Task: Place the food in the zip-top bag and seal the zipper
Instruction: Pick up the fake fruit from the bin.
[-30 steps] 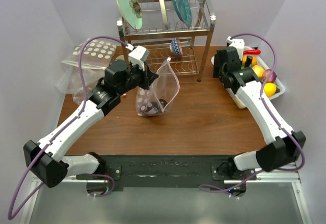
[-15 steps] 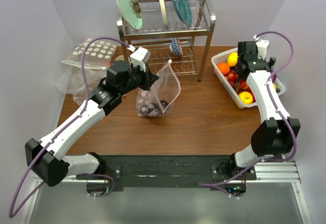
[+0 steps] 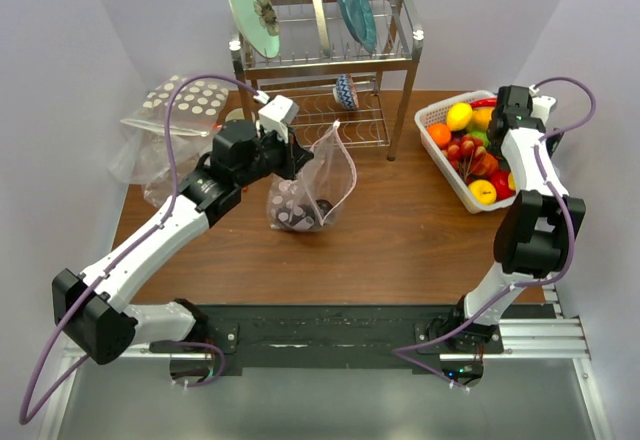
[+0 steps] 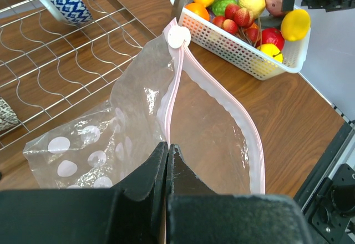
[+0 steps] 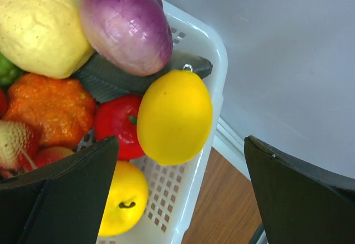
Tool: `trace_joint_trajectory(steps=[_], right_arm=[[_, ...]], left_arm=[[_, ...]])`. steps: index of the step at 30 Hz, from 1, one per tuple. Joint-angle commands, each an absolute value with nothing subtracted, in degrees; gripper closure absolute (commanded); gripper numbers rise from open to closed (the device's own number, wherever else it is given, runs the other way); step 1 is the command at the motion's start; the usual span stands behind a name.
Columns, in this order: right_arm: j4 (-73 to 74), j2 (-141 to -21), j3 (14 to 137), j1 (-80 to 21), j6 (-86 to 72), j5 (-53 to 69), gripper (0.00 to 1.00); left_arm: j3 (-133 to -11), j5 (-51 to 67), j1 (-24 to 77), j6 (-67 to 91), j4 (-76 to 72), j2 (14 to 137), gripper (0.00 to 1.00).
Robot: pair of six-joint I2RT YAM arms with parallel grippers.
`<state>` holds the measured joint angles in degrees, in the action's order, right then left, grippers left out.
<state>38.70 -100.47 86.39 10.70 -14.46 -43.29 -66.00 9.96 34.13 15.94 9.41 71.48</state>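
The yellow lemon [image 5: 175, 116] lies in the outer corner of the white basket [image 5: 219, 50], against the rim, with a purple onion [image 5: 125, 25] touching it on one side and a red fruit [image 5: 117, 123] on the other. In the right wrist view its long axis runs roughly up and down the frame, so the two fingers stand to either side of its short axis (the favourable orientation for a pinch).

The right gripper [image 5: 180, 144] hangs over that corner with its jaws spread wide and empty. The lemon sits straight ahead between the finger lines, not yet touched. Treat the right arm as the picking arm: it is directly above the basket, and the left arm is well apart from it.

The left gripper [image 4: 166, 150] has its jaws pinched tight on the near lip of the zip-top bag [image 4: 211, 127]. The bag stands on the counter [image 3: 400, 240] beside the dish rack [image 3: 330, 60], mouth gaping, its zipper [image 4: 222, 97] unsealed. You must carry the lemon across the counter to that mouth (judged the next transfer).
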Motion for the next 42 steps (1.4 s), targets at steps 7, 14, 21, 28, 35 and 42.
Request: trace_joint_trajectory(steps=[7, 14, 21, 28, 35, 42], right_arm=[[33.1, -102.9, 86.6, 13.4, -19.9, -39.9, 0.01], [28.4, -103.4, 82.1, 14.6, -22.3, -41.6, 0.05], [27.9, -104.3, 80.7, 14.8, -23.6, -42.7, 0.16], [29.2, -99.4, 80.2, 14.7, -24.3, -43.3, 0.32], [28.9, -87.3, 76.6, 14.7, -24.0, -35.6, 0.32], [28.0, -77.4, 73.0, 14.6, -23.5, -10.5, 0.41]], left_arm=[[-65.5, 11.3, 33.8, 16.9, 6.1, 72.2, 1.0], [-65.2, 11.2, 33.8, 16.6, 5.9, 73.0, 1.0], [-65.2, 10.6, 33.8, 16.3, 5.8, 73.7, 1.0], [-65.4, 11.2, 33.8, 16.3, 5.9, 73.8, 1.0], [-65.6, 11.6, 33.8, 16.3, 6.1, 73.5, 1.0], [-65.8, 12.0, 33.8, 16.3, 6.2, 72.9, 1.0]])
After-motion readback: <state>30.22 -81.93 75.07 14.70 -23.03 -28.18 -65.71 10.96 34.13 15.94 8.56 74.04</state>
